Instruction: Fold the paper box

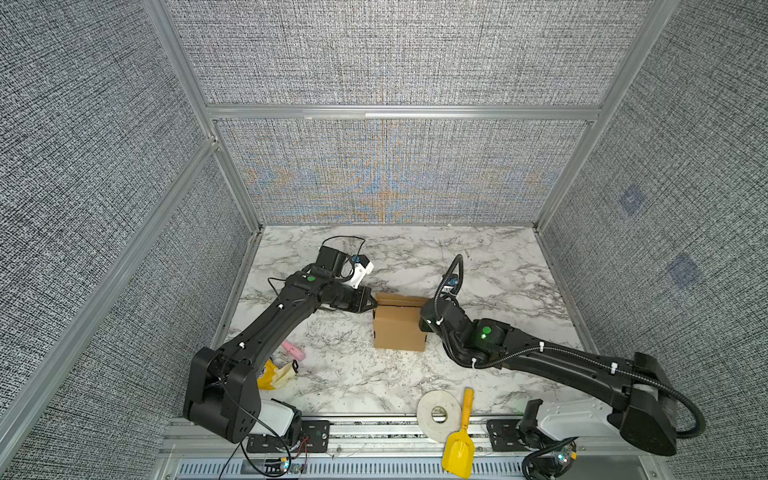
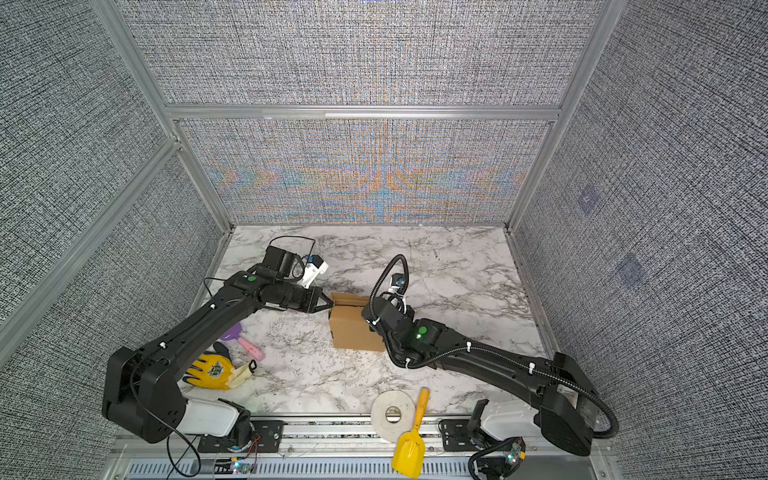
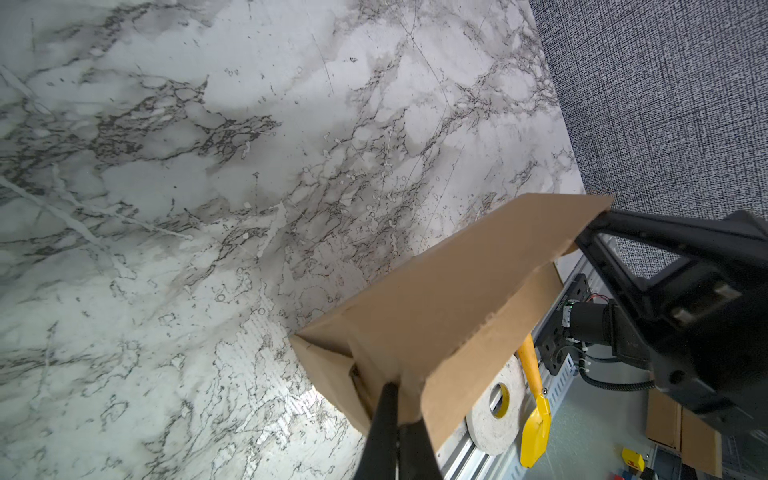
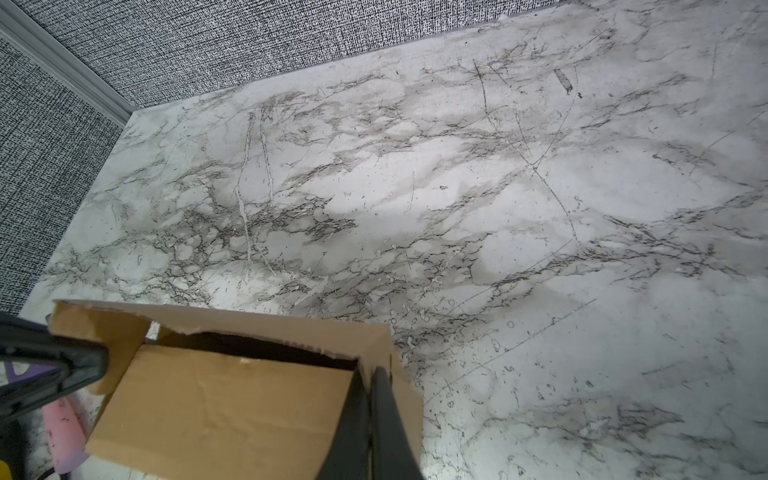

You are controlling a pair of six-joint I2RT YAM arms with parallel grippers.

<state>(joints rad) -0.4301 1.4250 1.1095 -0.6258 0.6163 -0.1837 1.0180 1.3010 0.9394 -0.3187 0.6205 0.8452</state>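
The paper box (image 1: 399, 330), a shallow rectangular one of plain brown corrugated cardboard, sits near the middle of the white and grey marble-patterned table (image 1: 490, 257), between the two arms in both top views. Its broad lid panel lies over the base, and in the right wrist view a dark gap shows between that panel and the far wall, whose top edge is ragged. The left gripper (image 1: 374, 305) reaches in from the left to the box's far left corner; in the left wrist view its black fingers (image 3: 388, 411) are pressed together on the cardboard edge there. The right gripper (image 4: 370, 376) is at the far right corner, its fingers drawn tight and apparently pinching the side wall, though the tips are hidden under the wrist in the top views. At the near edge of the table lie a flat white tape roll (image 1: 438, 415) and, just right of it, a yellow plastic shovel (image 1: 459, 444). Near the left arm's base lie a yellow work glove (image 2: 212, 370) and a pink-handled purple toy scoop (image 2: 245, 340)
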